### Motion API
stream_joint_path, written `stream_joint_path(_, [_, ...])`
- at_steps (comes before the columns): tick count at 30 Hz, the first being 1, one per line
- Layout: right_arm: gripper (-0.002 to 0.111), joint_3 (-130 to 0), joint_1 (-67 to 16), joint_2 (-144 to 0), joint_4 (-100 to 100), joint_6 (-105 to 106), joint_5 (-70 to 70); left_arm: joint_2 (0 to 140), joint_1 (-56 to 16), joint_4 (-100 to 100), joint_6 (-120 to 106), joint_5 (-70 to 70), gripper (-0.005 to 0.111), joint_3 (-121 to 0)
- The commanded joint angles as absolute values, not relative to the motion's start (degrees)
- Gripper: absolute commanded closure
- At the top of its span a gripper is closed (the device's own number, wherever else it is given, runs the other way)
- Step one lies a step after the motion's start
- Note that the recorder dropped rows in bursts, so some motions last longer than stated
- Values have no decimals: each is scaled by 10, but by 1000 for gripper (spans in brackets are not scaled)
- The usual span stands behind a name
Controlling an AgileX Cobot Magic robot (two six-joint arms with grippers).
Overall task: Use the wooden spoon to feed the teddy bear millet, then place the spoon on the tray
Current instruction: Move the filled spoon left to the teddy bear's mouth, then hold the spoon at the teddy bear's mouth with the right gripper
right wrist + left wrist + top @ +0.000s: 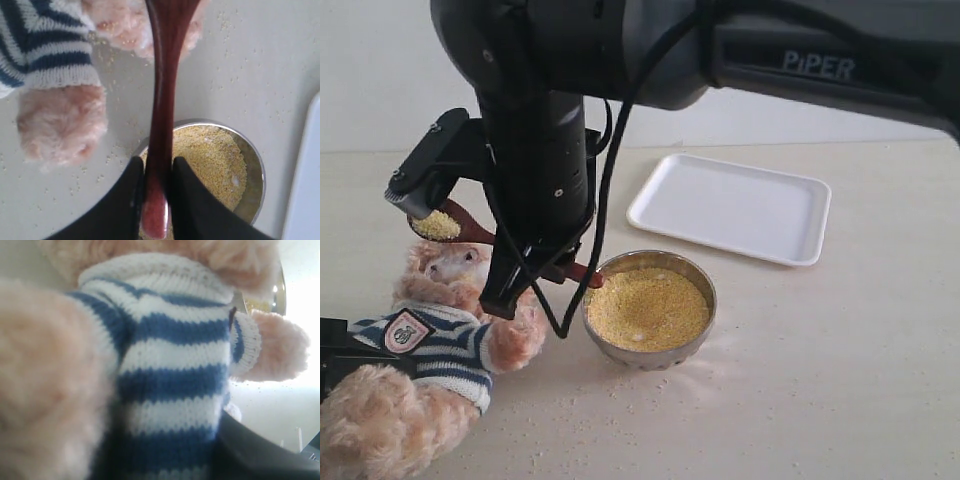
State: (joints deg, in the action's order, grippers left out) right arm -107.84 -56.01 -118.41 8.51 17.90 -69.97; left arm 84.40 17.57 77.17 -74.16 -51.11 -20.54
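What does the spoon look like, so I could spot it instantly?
Find the teddy bear at the left of the table. Beside its head hangs a slim spoon, held by black fingers. It alone is glossy reddish-brown, its tip heaped with yellow millet.

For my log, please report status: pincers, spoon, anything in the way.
Right pincer shut on wooden spoon. Spoon bowl, heaped with millet, at face of teddy bear. Left pincer by bear's body, grip unclear. Steel bowl between bear and tray.
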Motion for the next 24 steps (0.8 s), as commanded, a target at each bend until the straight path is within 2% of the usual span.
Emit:
stream_joint_path(1, [108,-1091,-560,-1201,87,179,-700,837,177,777,-747,-520,102,-203])
stream_joint_path(13, [108,-1093,-610,-1226,212,168,-700,837,177,777,-747,-520,102,-203])
stream_joint_path(24, [108,-1093,-619,-1227,260,154,-700,837,177,777,-747,-520,102,-203])
